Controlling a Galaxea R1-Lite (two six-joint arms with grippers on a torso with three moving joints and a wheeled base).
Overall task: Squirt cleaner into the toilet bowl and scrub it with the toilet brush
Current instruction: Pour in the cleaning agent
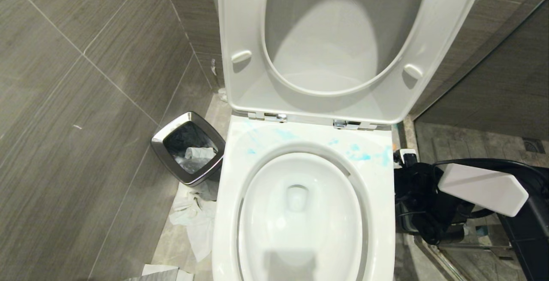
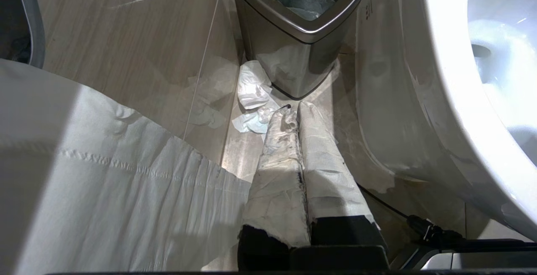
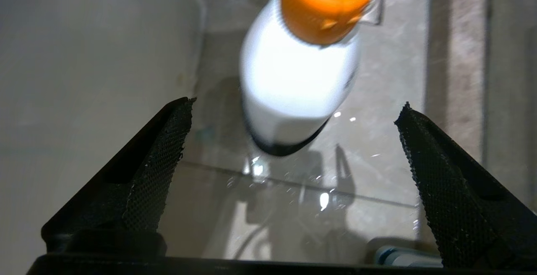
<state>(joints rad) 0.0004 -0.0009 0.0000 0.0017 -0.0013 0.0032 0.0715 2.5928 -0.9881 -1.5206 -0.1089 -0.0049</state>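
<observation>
Right hand (image 3: 293, 140) gapes wide around the cleaner (image 3: 298, 86), seemingly not touching; left hand (image 2: 295, 117) pressed closed, empty.

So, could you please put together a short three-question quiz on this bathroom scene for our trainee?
1. True or false: the toilet seat is raised.
2. The right gripper has its fingers: A) shut on the cleaner, B) open, with the cleaner ahead of them, C) shut on nothing.
3. What stands on the floor left of the toilet bowl in the head view?

Key:
1. True.
2. B.
3. A steel-rimmed trash bin, with crumpled paper beside it.
</observation>
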